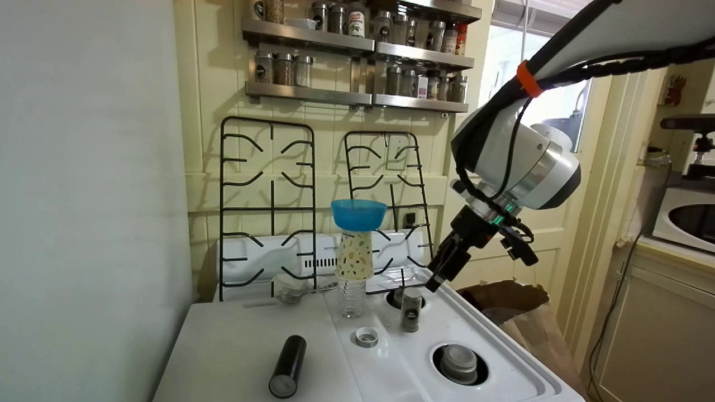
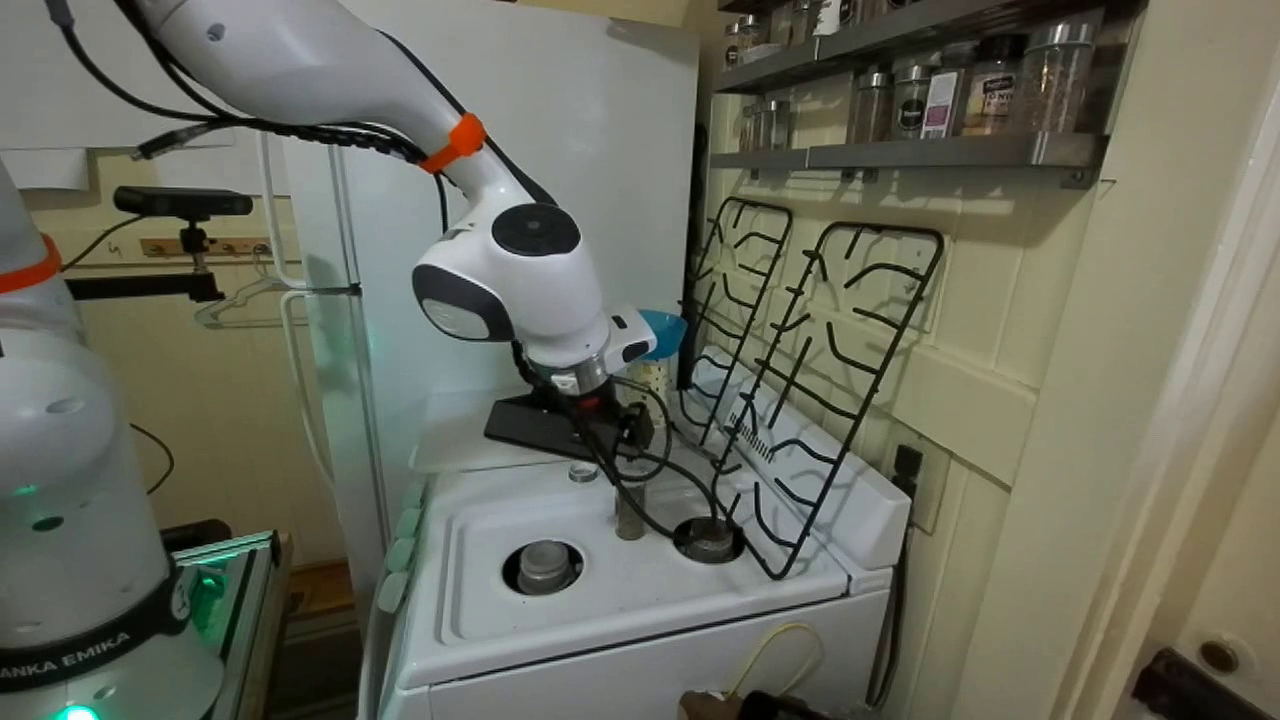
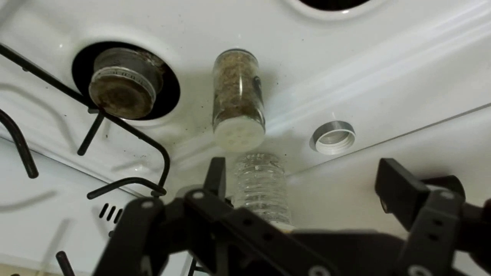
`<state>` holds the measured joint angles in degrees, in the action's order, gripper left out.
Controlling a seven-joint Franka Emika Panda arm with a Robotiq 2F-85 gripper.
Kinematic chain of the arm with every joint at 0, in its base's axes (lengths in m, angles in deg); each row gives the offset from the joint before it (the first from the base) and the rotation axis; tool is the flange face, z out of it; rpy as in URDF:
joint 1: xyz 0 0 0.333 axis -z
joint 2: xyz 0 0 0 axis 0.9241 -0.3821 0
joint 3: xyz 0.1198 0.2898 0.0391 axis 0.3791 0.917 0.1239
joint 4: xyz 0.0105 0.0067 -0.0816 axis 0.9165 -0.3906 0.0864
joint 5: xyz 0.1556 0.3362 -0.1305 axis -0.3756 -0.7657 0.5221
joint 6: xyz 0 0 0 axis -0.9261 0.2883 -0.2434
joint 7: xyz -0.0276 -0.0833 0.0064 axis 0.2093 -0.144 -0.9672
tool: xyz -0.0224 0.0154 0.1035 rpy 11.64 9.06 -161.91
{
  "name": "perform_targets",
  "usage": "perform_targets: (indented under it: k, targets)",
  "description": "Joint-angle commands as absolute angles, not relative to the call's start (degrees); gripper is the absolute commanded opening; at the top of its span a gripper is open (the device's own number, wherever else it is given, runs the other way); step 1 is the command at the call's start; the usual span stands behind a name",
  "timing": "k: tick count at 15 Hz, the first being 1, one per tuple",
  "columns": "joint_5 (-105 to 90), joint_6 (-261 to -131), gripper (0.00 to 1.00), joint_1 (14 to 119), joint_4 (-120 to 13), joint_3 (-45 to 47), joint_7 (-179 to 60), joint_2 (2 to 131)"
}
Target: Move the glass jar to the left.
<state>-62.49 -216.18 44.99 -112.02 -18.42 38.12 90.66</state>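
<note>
Glass jar: stood upright on the white stove top, dried brownish contents showing through its side, a pale holed top uppermost; in the wrist view it was between 10 and 11 o'clock from the tool.
Tool: released, its two fingers spread wide; it hung apart from the jar, at 1 o'clock from it in an exterior view.
Arm: slanted in from the 2 o'clock side in an exterior view.
Lid: lay, white and ring-like, hollow side up, near the jar at 8 o'clock in an exterior view.
Black cylinder: lay on its side, also at 8 o'clock but well apart from the jar.
Ribbed vessel: stood, clear-walled, at 9 o'clock from the jar, under a speckled cup that bore a blue bowl.
Front burner: sat between 4 and 5 o'clock from the jar in an exterior view.
Rear burner: sat near the jar, at 9 o'clock in the wrist view.
Grates: two, black, tilted back toward the wall, at 10 and 12 o'clock from the jar in an exterior view.
</note>
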Motion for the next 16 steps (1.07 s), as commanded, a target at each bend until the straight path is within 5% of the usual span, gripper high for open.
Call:
perform_targets:
  k: [1, 12, 16]
  targets:
    - [-67.5, -217.0, 1.00, 44.5, -110.6, -20.3, 46.2, 86.2]
    - [-75.6, -217.3, 1.00, 44.3, -104.8, -18.6, 54.4, 77.1]
    - [-78.5, -217.3, 0.82, 44.3, -102.9, -17.2, 55.7, 74.7]
